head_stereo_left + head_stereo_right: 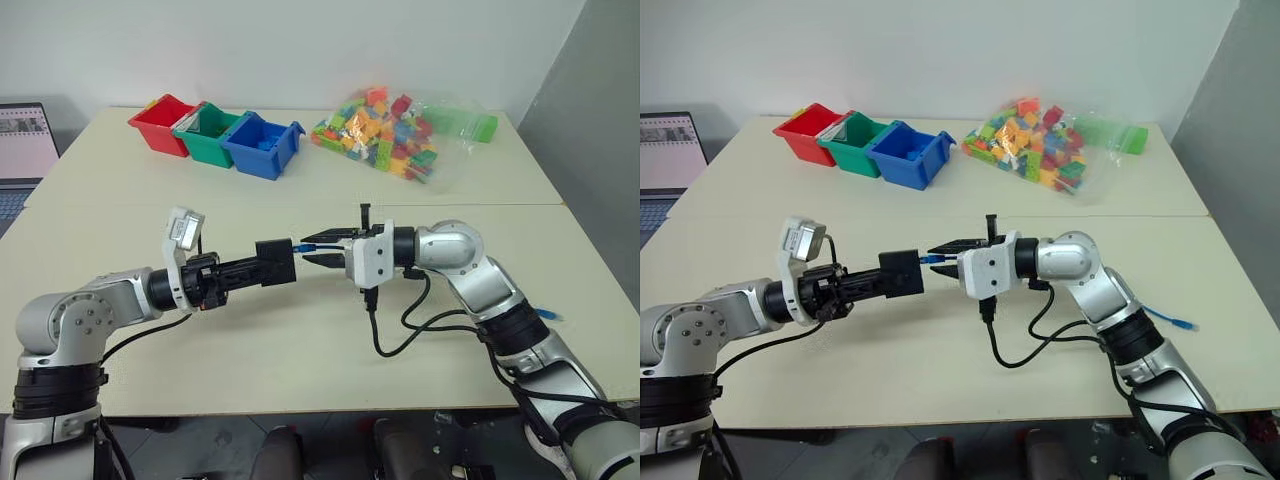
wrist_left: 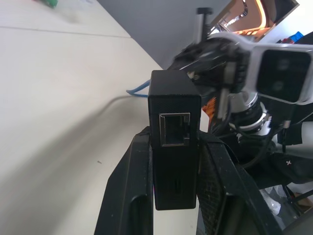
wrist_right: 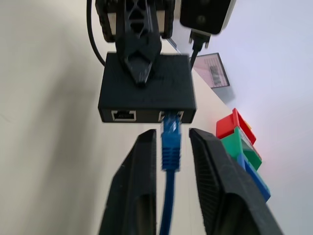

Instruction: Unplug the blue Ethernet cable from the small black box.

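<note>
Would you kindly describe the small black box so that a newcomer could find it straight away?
Start at the wide beige table and look above its near half, where the two grippers meet. The small matte black box sits clamped in the left gripper, with the light-blue Ethernet cable running into one socket. Unlike the black gripper fingers around it, it is a squarish block with two sockets.

My left gripper (image 2: 176, 161) covers the black box's (image 2: 174, 112) sides. Beyond the box, my right gripper (image 2: 215, 63) is blurred. The blue cable (image 3: 169, 161) runs off the picture's edge between my right fingers (image 3: 139, 181); the plug tip is hidden in the box's socket.
</note>
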You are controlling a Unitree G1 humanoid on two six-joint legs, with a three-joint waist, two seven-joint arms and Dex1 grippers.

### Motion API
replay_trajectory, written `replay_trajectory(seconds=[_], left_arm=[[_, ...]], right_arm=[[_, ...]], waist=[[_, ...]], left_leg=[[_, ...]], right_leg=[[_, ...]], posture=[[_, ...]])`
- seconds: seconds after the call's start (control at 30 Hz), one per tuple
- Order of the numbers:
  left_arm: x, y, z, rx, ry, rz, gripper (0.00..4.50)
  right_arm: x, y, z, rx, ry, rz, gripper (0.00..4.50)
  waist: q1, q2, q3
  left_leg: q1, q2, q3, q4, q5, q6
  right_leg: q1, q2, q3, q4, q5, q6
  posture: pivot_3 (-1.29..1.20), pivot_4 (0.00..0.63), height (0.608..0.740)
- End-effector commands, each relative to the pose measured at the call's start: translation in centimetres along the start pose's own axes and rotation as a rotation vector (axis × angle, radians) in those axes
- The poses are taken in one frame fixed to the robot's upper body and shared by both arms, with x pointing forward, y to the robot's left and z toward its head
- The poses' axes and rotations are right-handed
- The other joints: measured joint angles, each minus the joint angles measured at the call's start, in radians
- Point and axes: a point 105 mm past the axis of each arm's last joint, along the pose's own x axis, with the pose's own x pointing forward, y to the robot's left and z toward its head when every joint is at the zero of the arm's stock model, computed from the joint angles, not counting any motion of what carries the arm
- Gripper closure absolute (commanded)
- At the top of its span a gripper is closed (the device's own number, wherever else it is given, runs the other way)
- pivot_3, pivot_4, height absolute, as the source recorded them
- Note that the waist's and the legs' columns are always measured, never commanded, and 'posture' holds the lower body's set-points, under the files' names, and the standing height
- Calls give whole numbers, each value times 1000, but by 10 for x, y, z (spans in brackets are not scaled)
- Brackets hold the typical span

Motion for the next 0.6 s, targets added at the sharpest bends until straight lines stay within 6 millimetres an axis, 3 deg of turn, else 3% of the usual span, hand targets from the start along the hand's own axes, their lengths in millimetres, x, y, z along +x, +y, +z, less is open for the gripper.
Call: replay_trajectory(seconds=[0.03, 0.2, 0.33, 0.6], left_arm=[[1, -16, -1, 146, 98, -54, 3706], [1, -21, -7, 219, 149, -109, 3706], [4, -26, -3, 230, 129, -147, 3706], [4, -30, 7, 177, 64, -177, 3706]], right_arm=[[-11, 0, 20, 177, -69, 41, 2629], [-29, 6, 18, 609, -86, 65, 2629], [-32, 12, 16, 953, -138, 17, 2629], [-24, 20, 27, 1227, -243, -17, 2629]], waist=[[1, 0, 0], [7, 0, 0], [9, 0, 0], [5, 0, 0]], left_leg=[[0, 0, 0, 0, 0, 0], [0, 0, 0, 0, 0, 0], [0, 0, 0, 0, 0, 0], [0, 0, 0, -1, 0, 0]], right_leg=[[0, 0, 0, 0, 0, 0], [0, 0, 0, 0, 0, 0], [0, 0, 0, 0, -1, -1], [0, 1, 0, 0, -4, 3]], posture=[[0, 150, 740], [0, 150, 740], [0, 150, 740], [0, 150, 740]])
